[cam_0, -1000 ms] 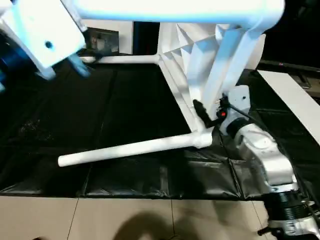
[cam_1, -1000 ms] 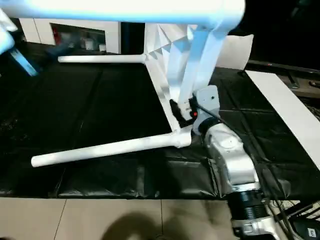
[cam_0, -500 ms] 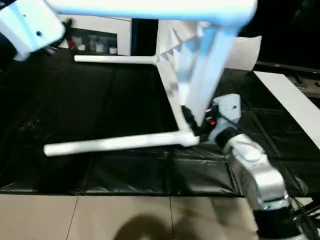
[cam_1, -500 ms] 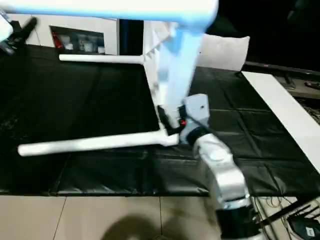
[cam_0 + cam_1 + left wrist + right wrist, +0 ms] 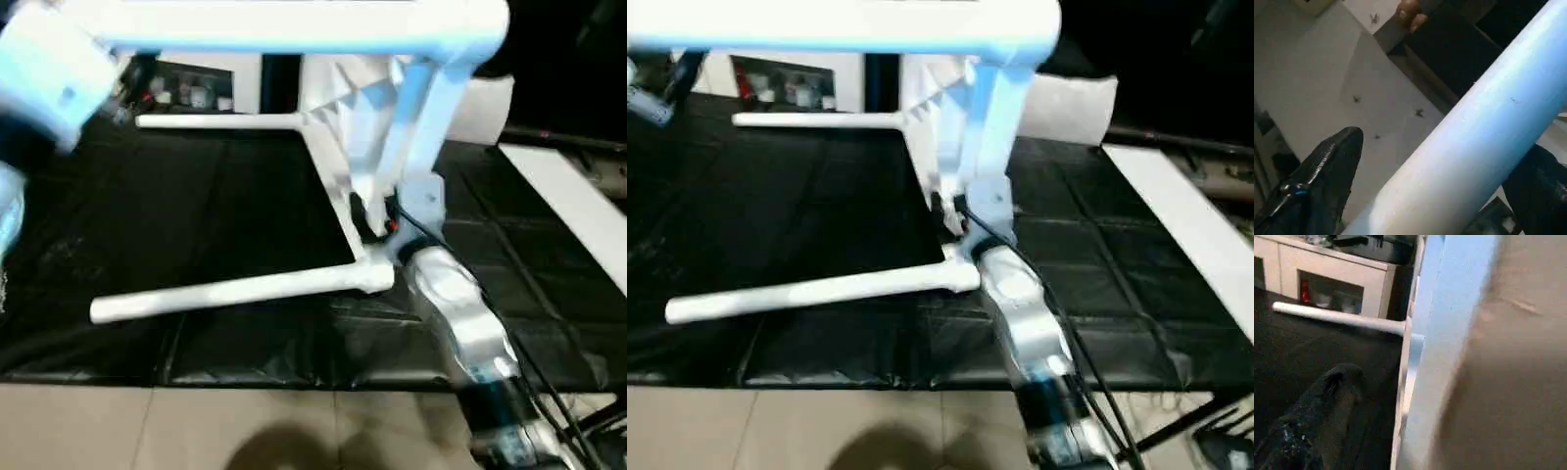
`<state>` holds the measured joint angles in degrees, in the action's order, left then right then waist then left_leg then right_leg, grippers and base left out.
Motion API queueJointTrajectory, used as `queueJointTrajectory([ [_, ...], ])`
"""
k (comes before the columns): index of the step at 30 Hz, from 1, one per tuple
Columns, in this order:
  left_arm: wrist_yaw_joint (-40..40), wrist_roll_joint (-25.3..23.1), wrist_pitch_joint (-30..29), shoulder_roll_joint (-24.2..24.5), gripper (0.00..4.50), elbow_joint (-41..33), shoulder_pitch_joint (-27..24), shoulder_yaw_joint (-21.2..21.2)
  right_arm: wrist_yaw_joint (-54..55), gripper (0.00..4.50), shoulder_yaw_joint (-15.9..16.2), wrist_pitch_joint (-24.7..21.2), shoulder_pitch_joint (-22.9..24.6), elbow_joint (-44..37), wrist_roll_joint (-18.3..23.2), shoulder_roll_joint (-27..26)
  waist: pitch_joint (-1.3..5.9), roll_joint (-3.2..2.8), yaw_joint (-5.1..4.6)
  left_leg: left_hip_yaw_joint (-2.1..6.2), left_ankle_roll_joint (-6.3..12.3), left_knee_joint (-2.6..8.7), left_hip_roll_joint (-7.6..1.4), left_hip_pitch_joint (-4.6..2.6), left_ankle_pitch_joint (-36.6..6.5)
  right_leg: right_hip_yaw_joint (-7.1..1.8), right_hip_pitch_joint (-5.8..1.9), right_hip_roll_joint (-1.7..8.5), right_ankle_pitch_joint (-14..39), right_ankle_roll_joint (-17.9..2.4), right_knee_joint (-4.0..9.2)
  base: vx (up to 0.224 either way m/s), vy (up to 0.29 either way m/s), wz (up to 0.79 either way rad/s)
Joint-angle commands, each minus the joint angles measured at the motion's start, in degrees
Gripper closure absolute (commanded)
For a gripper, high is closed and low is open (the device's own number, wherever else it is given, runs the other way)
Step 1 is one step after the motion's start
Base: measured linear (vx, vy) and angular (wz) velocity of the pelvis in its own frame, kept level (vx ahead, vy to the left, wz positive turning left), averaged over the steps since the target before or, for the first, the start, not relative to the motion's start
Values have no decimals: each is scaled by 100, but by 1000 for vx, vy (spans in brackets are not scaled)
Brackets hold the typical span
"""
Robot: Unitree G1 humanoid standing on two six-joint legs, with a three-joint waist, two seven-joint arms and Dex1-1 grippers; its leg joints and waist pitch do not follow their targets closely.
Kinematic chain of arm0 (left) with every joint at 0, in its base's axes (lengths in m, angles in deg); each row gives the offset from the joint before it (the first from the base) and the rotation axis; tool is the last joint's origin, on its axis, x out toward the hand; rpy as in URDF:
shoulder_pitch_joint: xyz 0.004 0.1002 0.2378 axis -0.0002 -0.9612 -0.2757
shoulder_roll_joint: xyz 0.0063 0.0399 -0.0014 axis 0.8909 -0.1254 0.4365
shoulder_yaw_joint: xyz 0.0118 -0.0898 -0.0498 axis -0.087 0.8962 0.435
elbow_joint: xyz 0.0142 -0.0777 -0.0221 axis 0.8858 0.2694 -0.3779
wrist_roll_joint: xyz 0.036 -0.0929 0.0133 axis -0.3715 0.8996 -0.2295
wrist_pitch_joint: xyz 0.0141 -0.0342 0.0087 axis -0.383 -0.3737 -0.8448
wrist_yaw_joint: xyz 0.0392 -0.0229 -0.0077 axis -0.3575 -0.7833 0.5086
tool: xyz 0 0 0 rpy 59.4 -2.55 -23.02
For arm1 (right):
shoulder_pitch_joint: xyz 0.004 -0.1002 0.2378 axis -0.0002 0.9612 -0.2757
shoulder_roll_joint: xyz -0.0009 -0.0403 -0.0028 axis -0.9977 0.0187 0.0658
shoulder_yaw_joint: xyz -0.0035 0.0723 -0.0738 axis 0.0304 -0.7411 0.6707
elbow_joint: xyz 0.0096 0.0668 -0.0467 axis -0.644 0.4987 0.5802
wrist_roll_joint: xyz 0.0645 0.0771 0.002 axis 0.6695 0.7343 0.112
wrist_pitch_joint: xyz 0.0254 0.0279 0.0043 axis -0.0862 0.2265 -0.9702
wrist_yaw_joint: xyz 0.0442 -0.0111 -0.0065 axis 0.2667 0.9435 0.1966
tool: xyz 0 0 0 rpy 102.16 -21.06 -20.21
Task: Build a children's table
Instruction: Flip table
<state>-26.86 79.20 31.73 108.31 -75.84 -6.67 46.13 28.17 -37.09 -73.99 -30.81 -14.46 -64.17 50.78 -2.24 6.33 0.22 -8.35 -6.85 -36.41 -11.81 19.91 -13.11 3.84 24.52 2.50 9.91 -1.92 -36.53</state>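
Observation:
The children's table lies tipped on its side on the black mat, its ribbed white tabletop (image 5: pixel 345 103) standing on edge. One leg (image 5: pixel 235 291) points left just above the mat. A far leg (image 5: pixel 216 120) also points left. An upper leg (image 5: pixel 294 22) crosses the top of the view, and the tabletop's edge slants down from its right end. My left gripper (image 5: pixel 1447 147) is open around the upper leg, one finger (image 5: pixel 1332 166) clear of it. My right gripper (image 5: pixel 372 213) is open at the tabletop's lower corner, just above the near leg's socket.
A flat white board strip (image 5: pixel 573 201) lies on the mat (image 5: pixel 147 215) at the right. A pale pillow-like bag (image 5: pixel 487 106) sits behind the tabletop. Low cabinets (image 5: pixel 196 83) stand at the back. Tiled floor (image 5: pixel 196 431) runs along the front. A person's fingers (image 5: pixel 1410 11) show in the left wrist view.
The camera has shifted. My right forearm has swung in towards the middle while its gripper stays at the tabletop's lower corner. My left wrist has moved sideways and turned at the upper left.

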Motion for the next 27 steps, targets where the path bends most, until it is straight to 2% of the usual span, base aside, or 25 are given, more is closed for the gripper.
queueJointTrajectory([
  [1, -44, 57, -156, -344, 0, -281, -692, -269, 28, 2, -180, 264, -245, 449, -21, -5, 213, -89, 4, -31, -245, 486, -64, 92, -1144, -308, -281, 392, 2046, -256, 436, 0, 0, 0],
  [2, -44, 57, -156, -344, 0, -281, -692, -269, 28, 2, -180, 264, -245, 449, -21, -5, 193, -93, 19, -49, -190, 486, -37, 93, -1103, -304, -271, 351, 2109, -204, 464, 0, 0, 0],
  [3, -109, -42, -227, -362, 0, -497, -995, -289, 41, 2, -258, 361, -386, 732, -14, -28, 206, -105, 9, -42, -185, 491, -58, 90, -1108, -312, -277, 370, 2087, -224, 448, 0, 0, 0],
  [4, -158, -129, -326, -325, 0, -599, -1059, -320, -1, 2, -379, 433, -489, 927, 91, -66, 175, -18, 17, -47, -120, 493, -30, 112, -1120, -300, -278, 354, 2321, -150, 478, 0, 0, 0],
  [5, -214, -154, -434, -253, 0, -620, -999, -352, -18, 2, -453, 500, -564, 1086, 149, -92, 180, -47, 15, -49, -110, 487, -31, 94, -1153, -307, -260, 364, 2391, -125, 479, 0, 0, 0],
  [6, -268, -185, -481, -159, 0, -588, -897, -394, -19, 28, -487, 540, -601, 1165, 173, -99, 157, -54, 15, -53, -68, 476, -6, 66, -1308, -296, -205, 345, 2740, -16, 527, 0, 0, 0],
  [10, -621, -331, -307, 330, 0, -138, -330, -555, -34, 47, -475, 619, -529, 1205, 200, -106, 153, -89, 18, -27, -83, 485, -2, 41, -1496, -270, -173, 344, 3012, 125, 567, 0, 0, 0],
  [11, -766, -334, -252, 411, 0, 18, -168, -569, -56, 61, -472, 652, -502, 1223, 213, -111, 150, -75, 18, -30, -76, 482, 7, 44, -1504, -266, -171, 335, 3042, 153, 583, 0, 0, 0],
  [12, -800, -344, -237, 434, 0, 58, -131, -576, -61, 72, -470, 657, -496, 1225, 214, -111, 157, -105, 27, -27, -87, 484, 8, 24, -1541, -269, -154, 338, 3062, 156, 588, 0, 0, 0],
  [13, -893, -371, -197, 498, 0, 166, -31, -592, -75, 79, -467, 671, -477, 1229, 217, -110, 153, -100, 21, -11, -124, 502, -3, 44, -1586, -258, -174, 344, 3023, 130, 577, 0, 0, 0],
  [14, -967, -463, -104, 551, 0, 299, 79, -581, -100, 79, -473, 712, -466, 1269, 218, -116, 156, -139, 22, 1, -154, 509, -11, 44, -1615, -258, -181, 354, 3009, 102, 564, 0, 0, 0],
  [15, -990, -470, -96, 563, 0, 332, 110, -585, -116, 82, -473, 704, -464, 1273, 223, -115, 163, -121, 20, -3, -152, 504, -10, 35, -1629, -254, -170, 345, 3012, 103, 582, 0, 0, 0],
  [16, -1108, -506, -62, 627, 0, 493, 266, -603, -209, 104, -482, 681, -461, 1319, 244, -114, 155, -151, 15, 3, -156, 507, -7, 42, -1690, -257, -176, 351, 2983, 64, 577, 0, 0, 0],
  [19, -1303, -479, -44, 767, 0, 718, 547, -714, -304, 121, -535, 633, -489, 1472, 272, -120, 162, -145, 18, 10, -165, 499, -9, 22, -1803, -250, -163, 359, 3115, 53, 586, 0, 0, 0],
  [21, -1367, -454, -75, 797, 0, 779, 661, -765, -303, 134, -565, 595, -505, 1527, 285, -119, 161, -169, 25, 15, -171, 497, -6, 9, -1832, -247, -152, 359, 3160, 49, 598, 0, 0, 0],
  [27, -1603, -598, -179, 802, 0, 1090, 997, -879, -203, 189, -634, 585, -666, 1797, 206, -75, 171, -163, 39, 20, -224, 514, -27, 27, -1768, -256, -179, 377, 2970, -83, 565, 0, 0, 0],
])
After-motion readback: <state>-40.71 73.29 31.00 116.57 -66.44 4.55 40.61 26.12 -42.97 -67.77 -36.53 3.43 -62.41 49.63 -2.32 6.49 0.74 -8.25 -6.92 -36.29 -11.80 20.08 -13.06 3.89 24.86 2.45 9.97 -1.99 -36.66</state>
